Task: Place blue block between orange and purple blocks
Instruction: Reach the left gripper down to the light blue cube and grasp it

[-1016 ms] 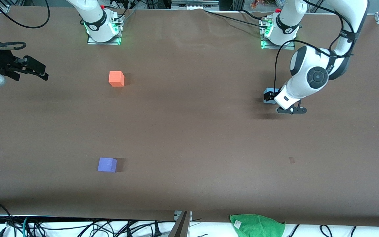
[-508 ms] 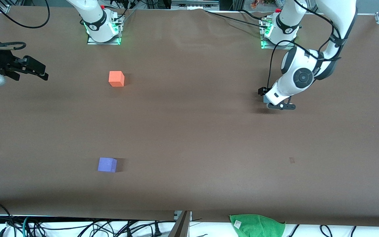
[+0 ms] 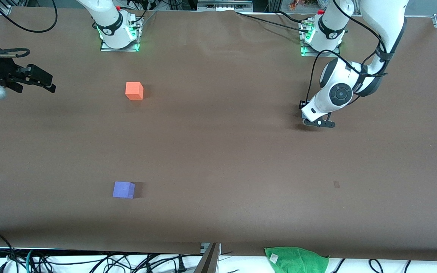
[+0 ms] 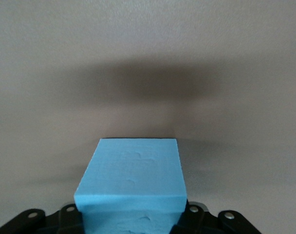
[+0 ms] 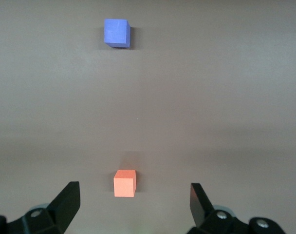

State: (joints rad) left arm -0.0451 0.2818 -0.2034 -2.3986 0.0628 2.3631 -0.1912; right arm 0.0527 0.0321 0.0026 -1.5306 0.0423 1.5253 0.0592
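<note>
- Blue block (image 4: 133, 170) lies on the table (image 3: 218, 151) in the upper part of the front view, toward the left arm's end. There it is hidden under the left wrist, and only the left wrist view shows it.
- Left gripper (image 3: 311, 119) is down at table level with the block right in its mouth, square to the block's faces. Likely this is the grasp step, but a firm clamp can't be confirmed from these views.
- Right gripper (image 3: 51, 84) hangs over the table edge at the right arm's end with its jaws wide apart and nothing in them. That arm waits, probably parked there to keep the lane free.
- Orange block (image 3: 134, 91) sits in the upper part of the front view and purple block (image 3: 123, 189) in the lower part. They are well apart and roughly in line toward the front camera.
- Target is the bare gap midway between them, so the left arm has a long carry toward the right arm's end.
- Risk: an off-centre grip could twist the cube at release.
</note>
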